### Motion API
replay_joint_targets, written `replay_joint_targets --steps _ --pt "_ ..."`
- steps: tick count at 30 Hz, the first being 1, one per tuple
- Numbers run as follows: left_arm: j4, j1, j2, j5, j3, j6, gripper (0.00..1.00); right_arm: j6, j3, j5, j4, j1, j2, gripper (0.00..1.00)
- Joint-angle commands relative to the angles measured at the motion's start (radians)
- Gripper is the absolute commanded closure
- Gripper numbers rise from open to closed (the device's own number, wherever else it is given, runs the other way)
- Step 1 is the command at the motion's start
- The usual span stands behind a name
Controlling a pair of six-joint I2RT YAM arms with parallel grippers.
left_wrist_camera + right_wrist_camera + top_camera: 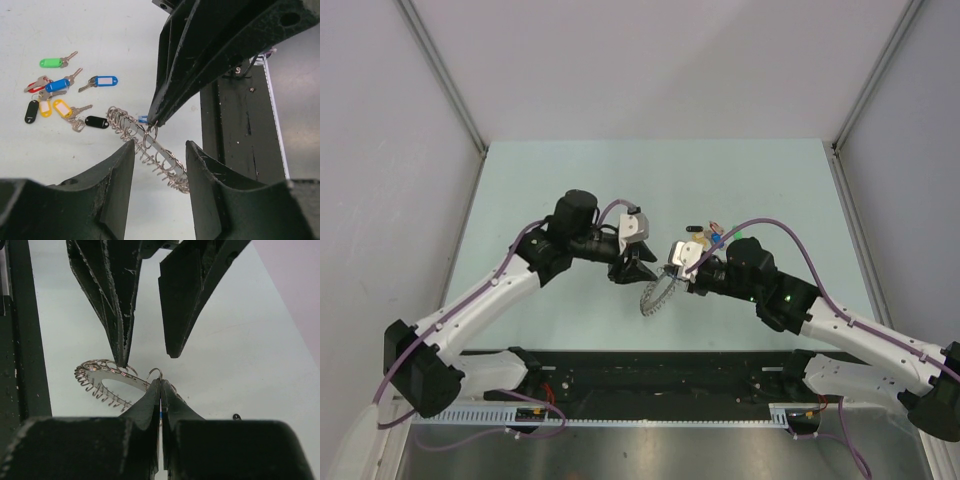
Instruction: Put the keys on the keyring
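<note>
The keyring (167,156), a flat metal ring edged with small wire loops, hangs tilted above the table between the two grippers, and also shows in the overhead view (656,298). My right gripper (160,382) is shut on a blue key (142,119), with the key's small split ring sticking out at the fingertips beside the keyring (107,374). My left gripper (160,144) is open, one finger on each side of the keyring. In the right wrist view one left fingertip (122,360) touches the ring's rim. The other keys (60,95) lie loose on the table.
The loose keys have green (50,63), blue (102,81), red, yellow (62,107) and black (96,121) tags, grouped beyond the right gripper (710,235). A black base rail (650,375) runs along the near edge. White walls close in the table sides.
</note>
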Motion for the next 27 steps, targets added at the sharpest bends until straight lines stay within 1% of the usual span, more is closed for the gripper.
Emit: replay_joint_targets --steps 1,9,18,21,24,27 --pt "-0.053 0.006 0.042 0.078 0.065 0.067 0.51 -0.015 0.061 -0.032 0.034 0.006 -0.030 1.00" --pt "-0.084 0.012 0.089 0.084 0.085 0.079 0.54 -0.020 0.069 -0.037 0.026 0.012 -0.030 1.00" --pt "-0.128 0.012 0.146 0.153 0.115 0.097 0.64 -0.021 0.070 -0.032 0.023 0.018 -0.021 1.00" --pt "-0.157 0.012 0.161 0.178 0.131 0.111 0.69 -0.021 0.070 -0.032 0.021 0.020 -0.021 1.00" --pt "-0.168 0.012 0.174 0.192 0.141 0.113 0.76 -0.021 0.070 -0.031 0.020 0.020 -0.020 1.00" --pt "-0.177 0.011 0.175 0.193 0.146 0.116 0.94 -0.020 0.070 -0.022 0.015 0.021 -0.020 1.00"
